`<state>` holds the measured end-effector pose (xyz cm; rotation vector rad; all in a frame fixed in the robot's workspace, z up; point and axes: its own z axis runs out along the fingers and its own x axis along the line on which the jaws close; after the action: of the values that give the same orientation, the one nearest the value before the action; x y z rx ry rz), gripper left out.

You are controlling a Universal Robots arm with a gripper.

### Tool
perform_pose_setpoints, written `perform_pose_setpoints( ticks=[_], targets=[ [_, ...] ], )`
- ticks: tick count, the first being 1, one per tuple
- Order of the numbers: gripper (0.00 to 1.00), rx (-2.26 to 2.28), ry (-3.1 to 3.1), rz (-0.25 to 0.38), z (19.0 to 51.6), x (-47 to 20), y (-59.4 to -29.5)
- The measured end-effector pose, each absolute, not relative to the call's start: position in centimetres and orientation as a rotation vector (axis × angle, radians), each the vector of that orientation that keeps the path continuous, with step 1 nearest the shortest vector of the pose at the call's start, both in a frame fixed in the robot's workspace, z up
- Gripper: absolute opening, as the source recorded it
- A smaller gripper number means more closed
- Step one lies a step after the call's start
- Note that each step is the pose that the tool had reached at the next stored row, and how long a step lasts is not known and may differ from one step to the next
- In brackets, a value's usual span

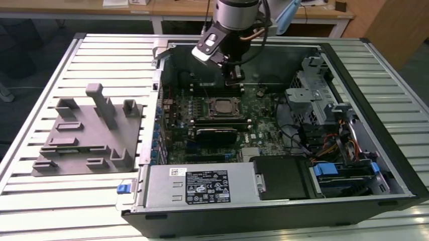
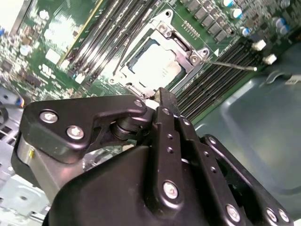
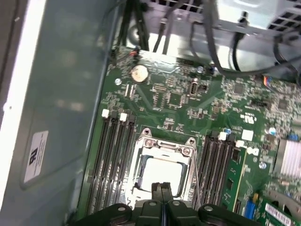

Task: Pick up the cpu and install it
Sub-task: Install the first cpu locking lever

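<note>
Pale silvery cpu (image 3: pixel 161 170) amid green motherboard (image 3: pixel 174 101). Matte black hand (image 3: pixel 162 186). Grey fixture block (image 1: pixel 87 133), white ribbed bench (image 1: pixel 40 201).

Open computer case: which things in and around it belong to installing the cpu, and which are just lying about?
Belong to the job:
- cpu, lying in the socket frame
- hand, shut, close by the cpu
- motherboard

Just lying about:
- grey fixture block, outside the case
- power supply
- drive cage

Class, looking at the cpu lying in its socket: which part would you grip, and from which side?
The cpu lies flat, ringed by the socket frame, so sideways looks blocked: probably pinch two opposite edges from straight above.
</note>
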<state>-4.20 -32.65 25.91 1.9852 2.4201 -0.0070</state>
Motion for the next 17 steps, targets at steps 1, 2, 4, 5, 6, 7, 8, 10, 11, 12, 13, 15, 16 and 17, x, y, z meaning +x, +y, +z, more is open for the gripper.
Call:
perform_pose_setpoints(
  ticks=[1,2,4,5,6,7,8,10,11,12,13,15,16,17],
  targets=[
    [0.11,1.963,2.438,-0.007,25.9,-4.2,-32.65],
    [0.11,1.941,2.455,-0.007,25.9,-4.2,-32.65],
    [0.11,1.901,2.486,-0.007,25.89,-4.2,-32.65],
    [0.11,1.881,2.501,-0.007,25.88,-4.2,-32.65],
    [0.11,1.862,2.515,-0.006,25.88,-4.2,-32.65],
    [0.11,1.843,2.53,-0.006,25.88,-4.2,-32.65],
    [0.11,1.822,2.545,-0.006,25.87,-4.2,-32.65],
    [0.11,1.777,2.576,-0.006,25.87,-4.2,-32.65],
    [0.11,1.753,2.592,-0.006,25.86,-4.2,-32.65],
    [0.11,1.728,2.609,-0.005,25.85,-4.2,-32.65],
    [0.11,1.704,2.625,-0.005,25.84,-4.2,-32.65],
    [0.11,1.657,2.655,-0.005,25.81,-4.2,-32.65],
    [0.11,1.633,2.67,-0.005,25.8,-4.2,-32.65],
    [0.11,1.609,2.684,-0.004,25.78,-4.2,-32.65]
  ],
)
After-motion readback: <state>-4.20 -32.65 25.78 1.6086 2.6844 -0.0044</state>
